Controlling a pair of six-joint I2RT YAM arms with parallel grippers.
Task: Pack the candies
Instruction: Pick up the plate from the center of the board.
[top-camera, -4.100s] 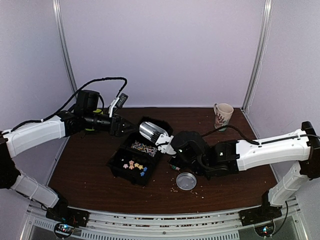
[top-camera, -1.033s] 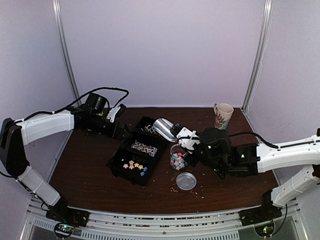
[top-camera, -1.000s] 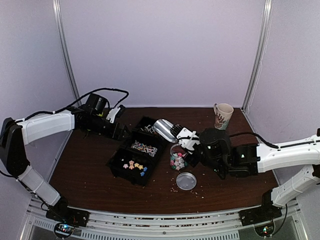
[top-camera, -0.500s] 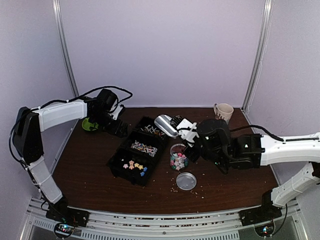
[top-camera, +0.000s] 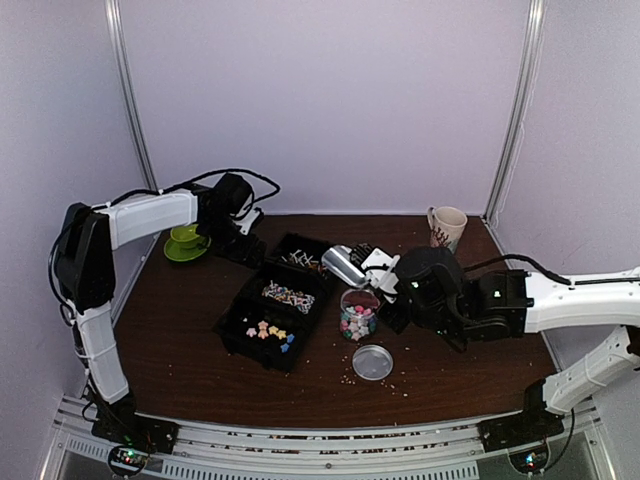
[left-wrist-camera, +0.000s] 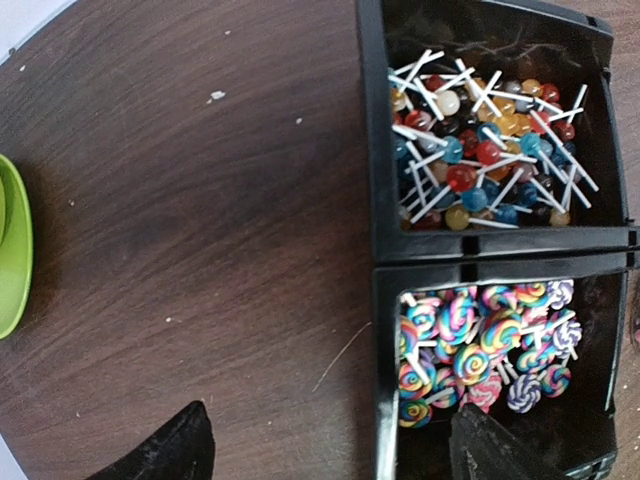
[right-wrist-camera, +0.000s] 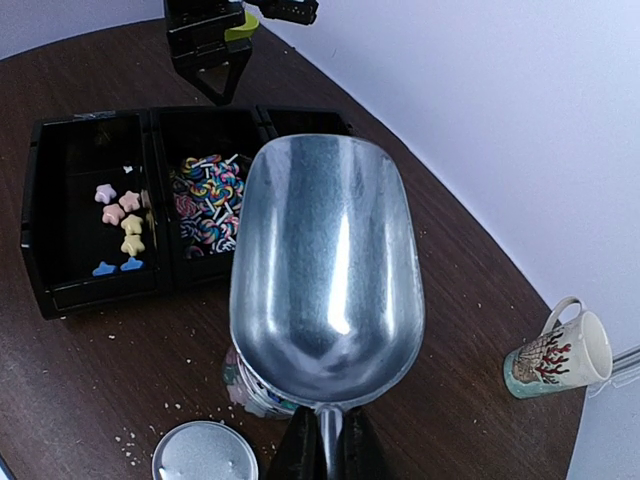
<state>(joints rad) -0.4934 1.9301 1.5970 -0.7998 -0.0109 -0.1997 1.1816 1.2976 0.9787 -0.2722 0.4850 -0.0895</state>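
- Hovering above the surface beside the far left corner of the black tray (top-camera: 232, 330), the left claw (left-wrist-camera: 328, 420) has its fingers spread wide, with nothing between them.
- Under it, the left wrist view shows two tray compartments side by side. One is full of ball lollipops (left-wrist-camera: 480, 140) and the next holds swirl lollipops (left-wrist-camera: 480, 340).
- A green saucer (top-camera: 185, 245) sits on the surface near the left claw, away from the tray.
- The right claw (right-wrist-camera: 325, 440) is pressed together on the handle of a metal scoop (right-wrist-camera: 325, 270).
- The scoop is held tilted above a clear jar (top-camera: 358, 316), with its bowl pointing towards the tray.
- The candies (top-camera: 270, 333), pastel star shapes in pink, yellow and blue, lie loose in the tray's nearest compartment. More of them fill the lower part of the jar.
- The jar stands upright on the surface just right of the tray. From the right wrist it is mostly hidden under the scoop.
- A round lid (top-camera: 372, 361) lies flat on the surface, nearer the front edge than the jar and not touching it.
- Pale crumbs (top-camera: 350, 378) are scattered around the lid.
- A patterned mug (top-camera: 446, 231) stands at the far right, well apart from everything else.
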